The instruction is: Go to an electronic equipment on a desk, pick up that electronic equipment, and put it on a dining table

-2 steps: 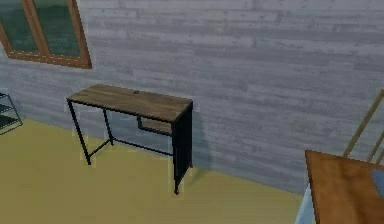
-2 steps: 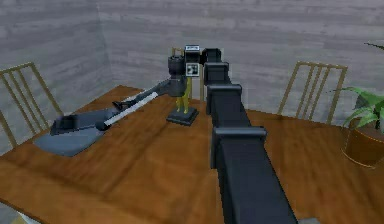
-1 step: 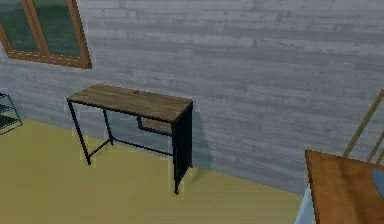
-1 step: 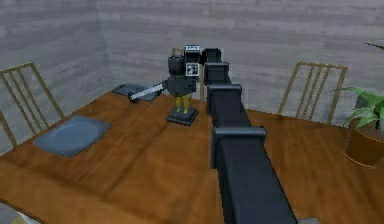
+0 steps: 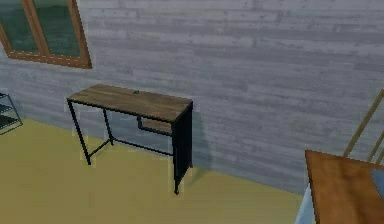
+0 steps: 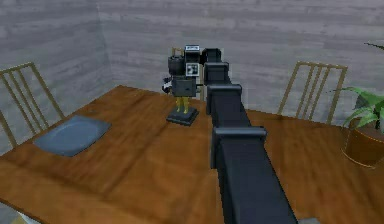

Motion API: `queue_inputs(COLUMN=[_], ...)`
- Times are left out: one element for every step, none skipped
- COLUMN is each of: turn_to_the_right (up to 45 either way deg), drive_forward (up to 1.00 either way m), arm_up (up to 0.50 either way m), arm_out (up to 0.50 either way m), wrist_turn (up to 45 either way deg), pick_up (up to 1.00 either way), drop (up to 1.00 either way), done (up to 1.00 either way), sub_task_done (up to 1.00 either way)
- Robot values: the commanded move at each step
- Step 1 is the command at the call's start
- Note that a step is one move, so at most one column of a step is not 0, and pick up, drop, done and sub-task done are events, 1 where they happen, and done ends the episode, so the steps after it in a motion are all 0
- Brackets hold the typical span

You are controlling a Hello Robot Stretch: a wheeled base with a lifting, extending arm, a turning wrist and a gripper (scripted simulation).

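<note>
- I see a desk point(image 5: 130, 98) with a brown wood top and black legs.
- The wall point(image 5: 260, 70) behind it is grey with thin stripes.
- The floor point(image 5: 50, 180) is yellow.
- The dining table point(image 6: 130, 180) is brown wood; its left mat point(image 6: 72, 135) is blue.
- My arm point(image 6: 240, 150) is black.
- The far right plant point(image 6: 367, 99) is green.

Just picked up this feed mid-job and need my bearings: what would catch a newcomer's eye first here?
In the arm side view, the dark arm reaches out over a wooden table. Its gripper is at a small dark-and-yellow object standing on the tabletop, and I cannot tell whether it holds anything. In the forward view, a wood-topped desk on a black frame stands against the grey plank wall.
</note>
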Motion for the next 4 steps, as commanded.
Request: queue_inputs(turn_to_the_right=[0.0,0.0,0.0,0.0], drive_forward=[0.0,0.0,0.0,0.0], arm_up=[-0.32,0.0,0.0,0.0], arm_out=[0.0,0.0,-0.1,0.0], wrist_turn=[0.0,0.0,0.0,0.0], pick_up=[0.0,0.0,0.0,0.0], drop=[0.0,1.0,0.0,0.0], done=[0.0,0.0,0.0,1.0], sub_task_done=[0.0,0.0,0.0,0.0])
